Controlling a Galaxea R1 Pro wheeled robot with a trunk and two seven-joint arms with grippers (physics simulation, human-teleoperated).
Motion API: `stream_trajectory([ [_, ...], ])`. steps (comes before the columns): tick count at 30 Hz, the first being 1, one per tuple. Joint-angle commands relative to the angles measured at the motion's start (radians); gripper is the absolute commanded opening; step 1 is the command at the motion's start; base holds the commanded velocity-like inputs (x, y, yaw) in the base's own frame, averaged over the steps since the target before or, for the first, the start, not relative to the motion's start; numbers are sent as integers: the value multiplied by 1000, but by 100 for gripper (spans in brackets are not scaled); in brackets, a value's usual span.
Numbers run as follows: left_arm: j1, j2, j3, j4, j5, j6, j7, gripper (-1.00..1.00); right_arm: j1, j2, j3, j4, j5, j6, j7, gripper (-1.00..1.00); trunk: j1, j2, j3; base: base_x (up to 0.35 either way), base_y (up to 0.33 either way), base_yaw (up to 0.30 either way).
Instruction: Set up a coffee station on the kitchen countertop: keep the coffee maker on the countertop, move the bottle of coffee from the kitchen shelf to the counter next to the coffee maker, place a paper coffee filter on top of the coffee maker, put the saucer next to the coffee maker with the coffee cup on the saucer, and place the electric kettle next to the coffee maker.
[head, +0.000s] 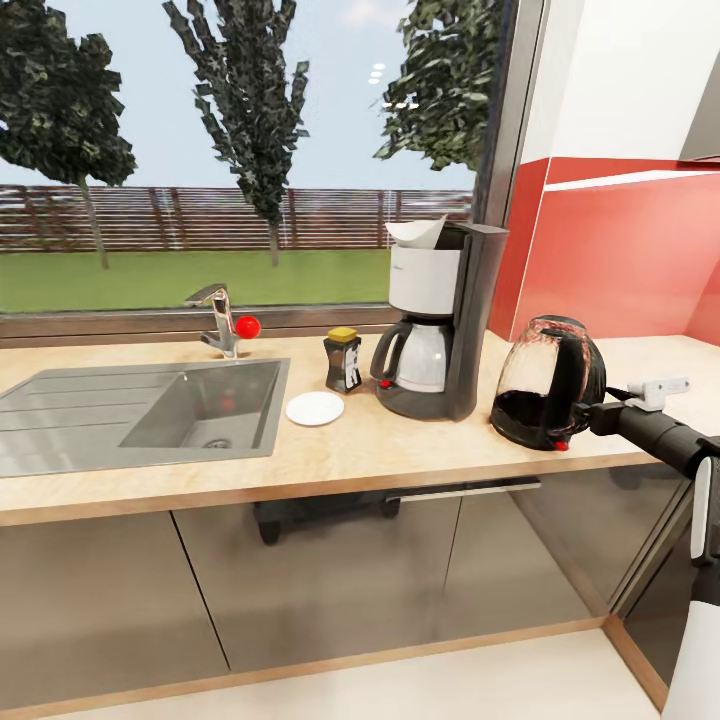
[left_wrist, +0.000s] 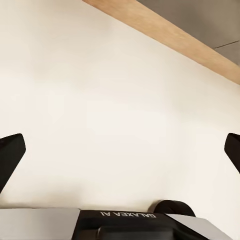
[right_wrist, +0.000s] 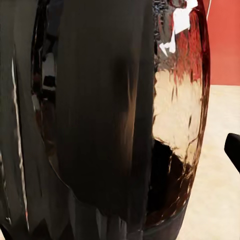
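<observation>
The long light-wood bench (head: 400, 455) runs left to right over glossy dark grey cabinets (head: 330, 580), under a wide window (head: 240, 160) that looks onto grass, trees and a fence. A steel sink (head: 120, 415) with a curved tap (head: 215, 315) is set into its left part. Right of the sink stands the black drip coffee maker (head: 440, 320) with white front panel and silver-white carafe; a small white paper coffee filter (head: 418, 232) sits on its top. Further right, apart from it, stands the rounded clear-glass electric kettle (head: 545, 385) with black base and handle, upright on the bench in front of the red wall. The black right arm reaches in from the right, and the right hand (head: 590, 415) is at the kettle's handle (right_wrist: 100, 115); whether it is pinching the handle cannot be told. Just left of the coffee maker stands the small dark brown jar of coffee (head: 343, 361) with yellow lid, and near it, toward the front left, lies the flat round white saucer (head: 315, 408). The left hand (left_wrist: 120, 150) is spread wide over the pale floor (left_wrist: 115, 100).
</observation>
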Motion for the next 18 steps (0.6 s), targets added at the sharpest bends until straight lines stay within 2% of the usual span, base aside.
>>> stream_trajectory([
  [1,-1,0,-6,1,3,-6,-2,100,-1,0,-1,-1,8,3,9,100,0,-1,-1,0,0,0],
  [18,-1,0,-6,1,3,-6,-2,100,-1,0,-1,-1,8,3,8,100,0,-1,-1,-64,0,0],
])
